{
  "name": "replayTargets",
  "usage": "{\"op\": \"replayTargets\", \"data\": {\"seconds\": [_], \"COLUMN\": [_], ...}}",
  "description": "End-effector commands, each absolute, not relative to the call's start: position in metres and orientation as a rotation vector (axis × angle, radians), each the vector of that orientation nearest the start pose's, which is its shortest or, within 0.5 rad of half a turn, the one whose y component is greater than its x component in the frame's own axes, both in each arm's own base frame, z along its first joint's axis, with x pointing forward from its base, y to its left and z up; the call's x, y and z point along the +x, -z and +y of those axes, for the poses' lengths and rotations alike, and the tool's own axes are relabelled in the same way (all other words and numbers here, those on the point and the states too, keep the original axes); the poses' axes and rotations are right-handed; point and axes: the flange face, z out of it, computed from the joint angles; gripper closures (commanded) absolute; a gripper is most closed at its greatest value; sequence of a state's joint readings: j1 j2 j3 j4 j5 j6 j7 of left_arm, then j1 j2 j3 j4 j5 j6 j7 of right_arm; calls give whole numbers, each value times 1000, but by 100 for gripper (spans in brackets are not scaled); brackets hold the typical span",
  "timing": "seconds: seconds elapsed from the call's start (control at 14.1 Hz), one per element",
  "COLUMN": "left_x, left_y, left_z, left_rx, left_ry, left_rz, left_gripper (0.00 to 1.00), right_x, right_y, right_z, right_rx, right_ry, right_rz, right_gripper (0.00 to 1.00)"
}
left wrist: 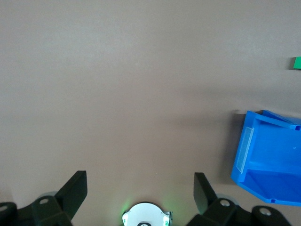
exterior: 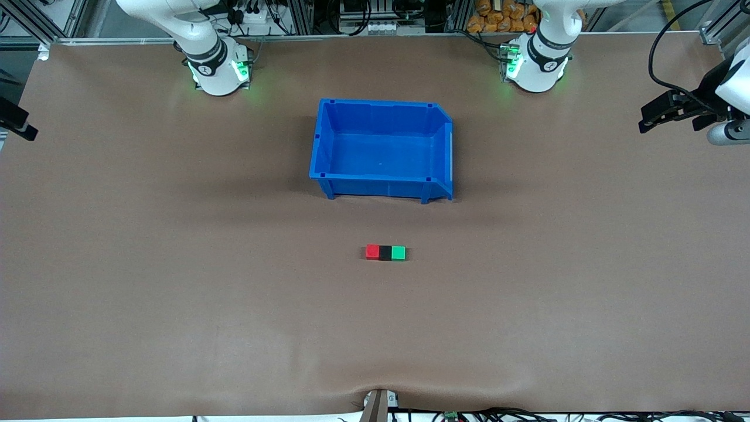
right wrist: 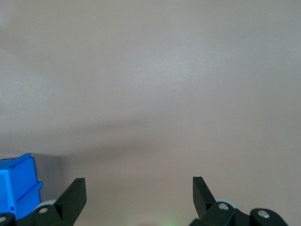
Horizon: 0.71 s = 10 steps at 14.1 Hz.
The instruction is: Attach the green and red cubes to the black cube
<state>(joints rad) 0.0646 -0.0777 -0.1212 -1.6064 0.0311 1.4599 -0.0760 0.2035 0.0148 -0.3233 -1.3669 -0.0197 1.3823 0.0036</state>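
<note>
Blue plastic bin [exterior: 384, 146] is sitting mid-table toward the robots' edge, one of it, with nothing showing inside. Three cubes are lying in a touching row nearer the front camera than the bin: red cube [exterior: 372, 252] toward the right arm's end, black cube [exterior: 385, 252] in the middle, green cube [exterior: 398, 252] toward the left arm's end. Left gripper [left wrist: 140, 186] is hanging with fingers spread wide over bare table at the left arm's end. Right gripper [right wrist: 139, 187], fingers spread too, is mostly cut off at the other end's edge in the front view.
</note>
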Motion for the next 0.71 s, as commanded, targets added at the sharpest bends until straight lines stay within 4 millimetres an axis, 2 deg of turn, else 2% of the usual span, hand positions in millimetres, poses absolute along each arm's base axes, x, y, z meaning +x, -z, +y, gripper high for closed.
{"op": "replayTargets", "data": {"seconds": [0.0,0.43,0.64], "left_x": [511,514,515], "left_y": [-652,-665,-664], "left_z": [-29,-33,-32], "left_rx": [-3091,-3099,-3101], "left_ry": [-82,-37,-37], "left_rz": [-7,-20,-27], "left_gripper": [0,0,0], "right_x": [533,533,534], "right_y": [-701,-700,-700], "right_z": [-65,-65,-61], "right_rx": [-3160,-3159,-3158], "right_ry": [2,-3,-3], "right_rz": [187,184,172], "right_gripper": [0,0,0]}}
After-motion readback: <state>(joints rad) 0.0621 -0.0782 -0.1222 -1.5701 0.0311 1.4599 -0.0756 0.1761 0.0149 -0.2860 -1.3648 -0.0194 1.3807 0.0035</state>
